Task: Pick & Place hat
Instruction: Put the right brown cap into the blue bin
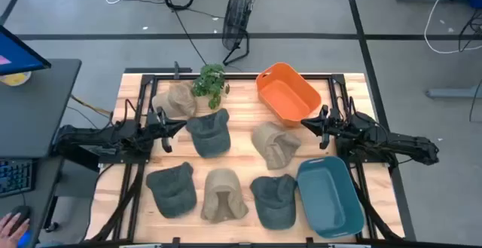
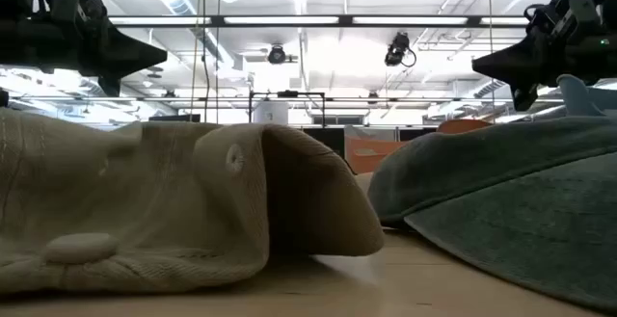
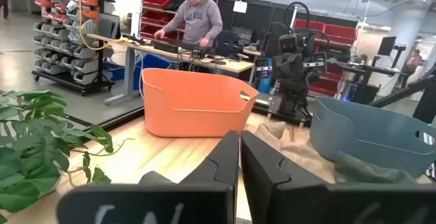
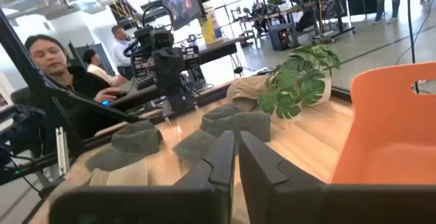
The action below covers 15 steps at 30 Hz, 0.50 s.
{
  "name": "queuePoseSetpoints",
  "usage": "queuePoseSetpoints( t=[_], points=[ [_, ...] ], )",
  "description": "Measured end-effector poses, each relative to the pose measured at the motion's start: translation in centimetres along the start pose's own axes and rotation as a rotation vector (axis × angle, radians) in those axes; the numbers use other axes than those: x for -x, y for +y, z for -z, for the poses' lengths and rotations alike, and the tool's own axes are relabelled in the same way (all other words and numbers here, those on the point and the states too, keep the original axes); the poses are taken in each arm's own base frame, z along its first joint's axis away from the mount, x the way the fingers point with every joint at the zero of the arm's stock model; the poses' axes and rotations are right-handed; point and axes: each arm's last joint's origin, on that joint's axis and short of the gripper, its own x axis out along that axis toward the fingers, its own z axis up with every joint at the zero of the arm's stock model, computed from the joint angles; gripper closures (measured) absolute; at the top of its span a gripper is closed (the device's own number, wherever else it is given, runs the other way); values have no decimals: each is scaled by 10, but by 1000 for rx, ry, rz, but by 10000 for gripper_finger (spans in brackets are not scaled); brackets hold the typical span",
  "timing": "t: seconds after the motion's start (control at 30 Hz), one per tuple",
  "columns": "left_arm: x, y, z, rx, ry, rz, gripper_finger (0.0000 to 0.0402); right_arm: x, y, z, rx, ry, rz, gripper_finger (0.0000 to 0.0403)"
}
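Several soft hats lie flat on the wooden table in the high view: a beige one (image 1: 175, 99) by the plant, a grey-blue one (image 1: 209, 133), a beige one (image 1: 275, 144), and along the near edge a dark grey one (image 1: 172, 189), a beige one (image 1: 224, 195) and a teal one (image 1: 273, 200). My left gripper (image 1: 179, 125) hovers shut at the table's left, just left of the grey-blue hat. My right gripper (image 1: 305, 122) hovers shut at the right, between the orange bin and the middle beige hat. In the wrist views both finger pairs (image 3: 238, 163) (image 4: 235, 157) stand together and hold nothing.
An orange bin (image 1: 286, 91) sits at the far right of the table and a blue bin (image 1: 330, 195) at the near right. A potted plant (image 1: 211, 82) stands at the far edge. People work at benches beyond the table. Bare wood shows between the hats.
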Motion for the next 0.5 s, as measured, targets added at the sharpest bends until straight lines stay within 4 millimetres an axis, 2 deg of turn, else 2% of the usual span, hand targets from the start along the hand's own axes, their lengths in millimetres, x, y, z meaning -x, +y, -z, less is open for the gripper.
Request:
queuePoseSetpoints(
  t=[0.4,0.5],
  points=[
    [0,0,0,30,-3,1,381,0,0,0,-37,-1,0,376],
    [0,-1,-6,100,-49,11,381,0,1,-4,-62,-44,-16,376]
  ],
)
